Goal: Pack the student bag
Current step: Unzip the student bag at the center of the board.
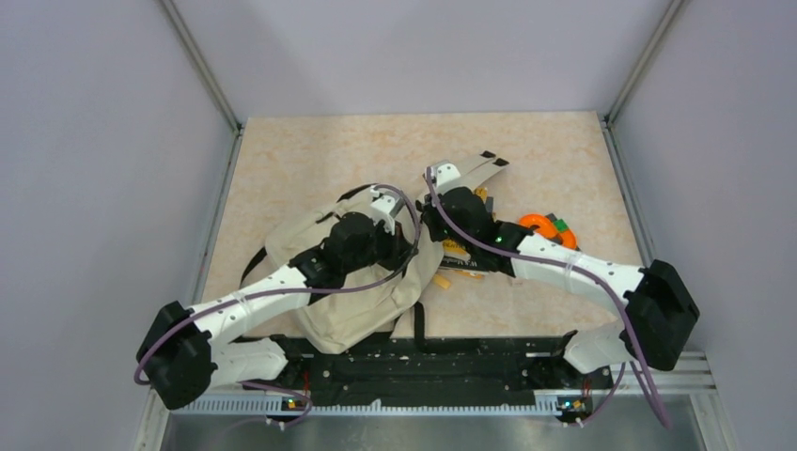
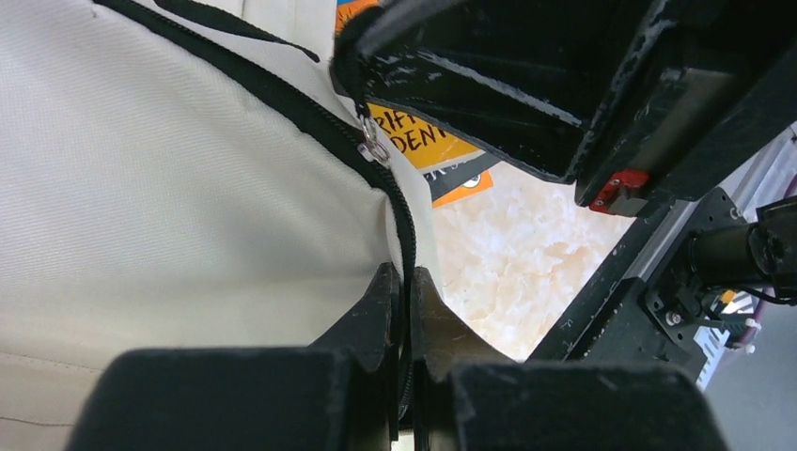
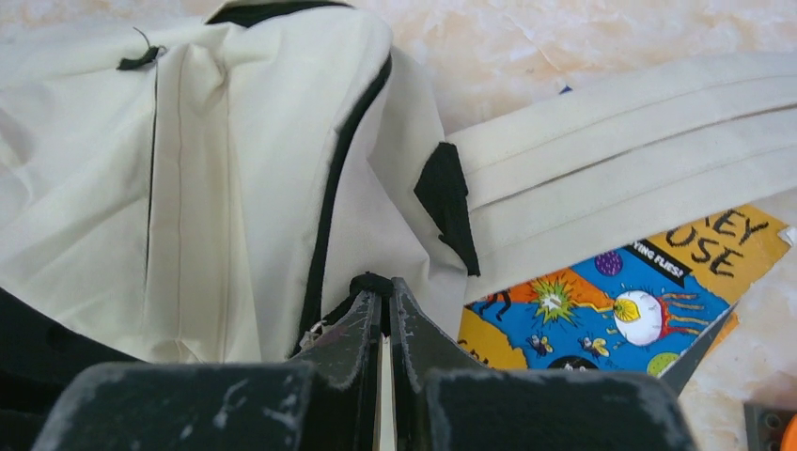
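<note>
The student bag [image 1: 348,315] lies flat on the table [image 1: 310,160], under and around both sets of fingers. Its contents cannot be determined from any view.

Left gripper [image 2: 404,282]: fingers closed tight on the bag's black zipper line [image 2: 282,99], with canvas spreading to the left of the fingers.

Right gripper [image 3: 382,301]: fingers closed tight on the black zipper pull [image 3: 373,282]. A small metal ring [image 2: 373,148] hangs just below it.

The beige shoulder straps [image 3: 639,141] extend to the right of the right fingers, overlapping a colourful book [image 3: 601,310] that lies outside the bag. An orange object [image 1: 538,224] rests on the table beyond the book, apart from the bag.
</note>
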Controlling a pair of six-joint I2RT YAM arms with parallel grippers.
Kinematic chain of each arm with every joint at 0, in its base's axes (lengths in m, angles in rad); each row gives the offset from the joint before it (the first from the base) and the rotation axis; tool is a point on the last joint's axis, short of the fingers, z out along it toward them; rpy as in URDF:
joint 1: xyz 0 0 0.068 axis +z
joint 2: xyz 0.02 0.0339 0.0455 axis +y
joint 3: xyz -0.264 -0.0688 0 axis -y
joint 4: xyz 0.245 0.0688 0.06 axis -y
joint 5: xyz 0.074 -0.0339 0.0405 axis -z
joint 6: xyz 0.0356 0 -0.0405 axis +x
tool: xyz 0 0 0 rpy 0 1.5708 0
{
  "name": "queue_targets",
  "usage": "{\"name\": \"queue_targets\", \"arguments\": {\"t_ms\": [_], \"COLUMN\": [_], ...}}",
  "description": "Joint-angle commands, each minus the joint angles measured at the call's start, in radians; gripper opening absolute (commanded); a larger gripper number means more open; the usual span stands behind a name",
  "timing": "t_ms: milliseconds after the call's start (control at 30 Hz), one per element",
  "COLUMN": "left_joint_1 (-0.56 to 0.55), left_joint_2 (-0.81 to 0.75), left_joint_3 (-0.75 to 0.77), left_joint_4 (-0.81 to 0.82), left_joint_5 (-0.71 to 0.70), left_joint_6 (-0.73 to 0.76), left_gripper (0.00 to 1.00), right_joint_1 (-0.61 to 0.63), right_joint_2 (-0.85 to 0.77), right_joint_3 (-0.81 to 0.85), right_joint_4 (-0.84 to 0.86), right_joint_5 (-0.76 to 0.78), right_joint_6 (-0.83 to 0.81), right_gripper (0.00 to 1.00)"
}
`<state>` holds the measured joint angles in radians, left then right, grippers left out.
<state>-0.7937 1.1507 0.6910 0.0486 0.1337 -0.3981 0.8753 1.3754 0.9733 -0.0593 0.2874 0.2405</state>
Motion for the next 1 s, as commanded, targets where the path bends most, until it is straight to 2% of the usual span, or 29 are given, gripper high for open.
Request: {"name": "queue_targets", "arguments": {"t_ms": [0,233,467,567,633,700,800,967], "left_joint_1": [-0.027,-0.035,-0.036,-0.036,-0.036,-0.035,-0.034,-0.028], "left_joint_2": [0.035,0.061,0.011,-0.021,-0.039,-0.058,-0.093,-0.131], "left_joint_3": [-0.032,-0.038,-0.054,-0.049,-0.029,0.004,0.023,0.032], "left_joint_4": [-0.141,-0.134,-0.152,-0.185,-0.221,-0.258,-0.257,-0.179], "left_joint_5": [0.156,0.167,0.120,0.038,-0.022,-0.086,-0.186,-0.260], "left_joint_6": [0.008,0.007,-0.002,-0.035,-0.062,-0.110,-0.167,-0.244], "left_gripper": [0.00,0.00,0.01,0.16,0.31,0.42,0.51,0.56], "right_joint_1": [-0.013,-0.013,-0.013,-0.013,-0.013,-0.013,-0.013,-0.013], "right_joint_2": [0.018,0.078,0.143,0.126,0.108,0.085,0.040,-0.009], "right_joint_3": [0.115,0.180,0.246,0.234,0.223,0.210,0.175,0.140], "right_joint_4": [0.108,0.108,0.071,0.074,0.075,0.073,0.087,0.114], "right_joint_5": [0.087,0.070,0.065,0.017,-0.017,-0.050,-0.066,-0.071], "right_joint_6": [-0.046,-0.078,-0.103,-0.098,-0.093,-0.084,-0.069,-0.068], "right_gripper": [0.00,0.00,0.00,0.00,0.00,0.00,0.00,0.00]}}
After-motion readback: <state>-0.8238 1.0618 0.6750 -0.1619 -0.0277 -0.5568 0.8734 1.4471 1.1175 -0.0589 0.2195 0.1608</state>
